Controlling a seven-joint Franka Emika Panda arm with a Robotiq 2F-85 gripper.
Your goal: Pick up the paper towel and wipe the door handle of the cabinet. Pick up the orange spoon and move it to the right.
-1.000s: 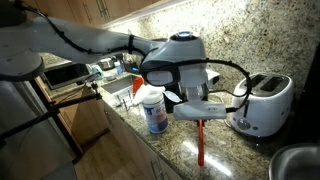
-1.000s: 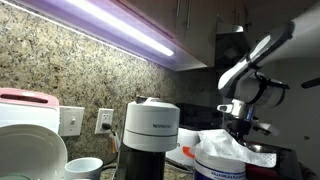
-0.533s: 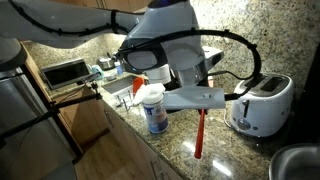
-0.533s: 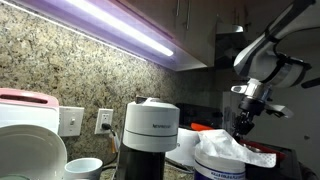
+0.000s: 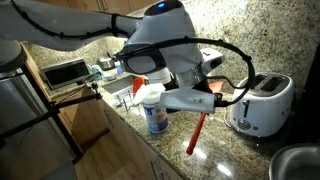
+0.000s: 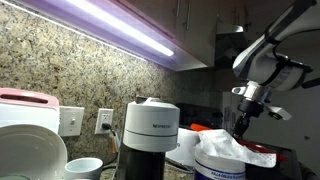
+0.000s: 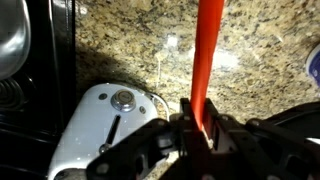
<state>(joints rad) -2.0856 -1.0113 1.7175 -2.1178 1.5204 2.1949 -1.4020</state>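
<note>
speckled granite counter (image 5: 128,140), orange spoon (image 5: 197,133) clamped in the gripper (image 5: 204,106) between a canister and a toaster.
in an exterior view, a boxy oven with a dark front (image 5: 65,72) sits far left on the mottled tan-and-brown stone. next stands a smooth white cylinder with a blue label (image 5: 153,112), upright. just right of it the gripper's jaws are narrowed onto the middle of the spoon, a long slim strip hanging tilted with its lower end toward the counter; whether it touches the stone cannot be told. further right is a rounded, glossy white toaster (image 5: 262,103). in the wrist view the black fingers (image 7: 186,130) pinch the flat straight handle, which runs out over the granite, with the toaster's curved shell at the lower left.
</note>
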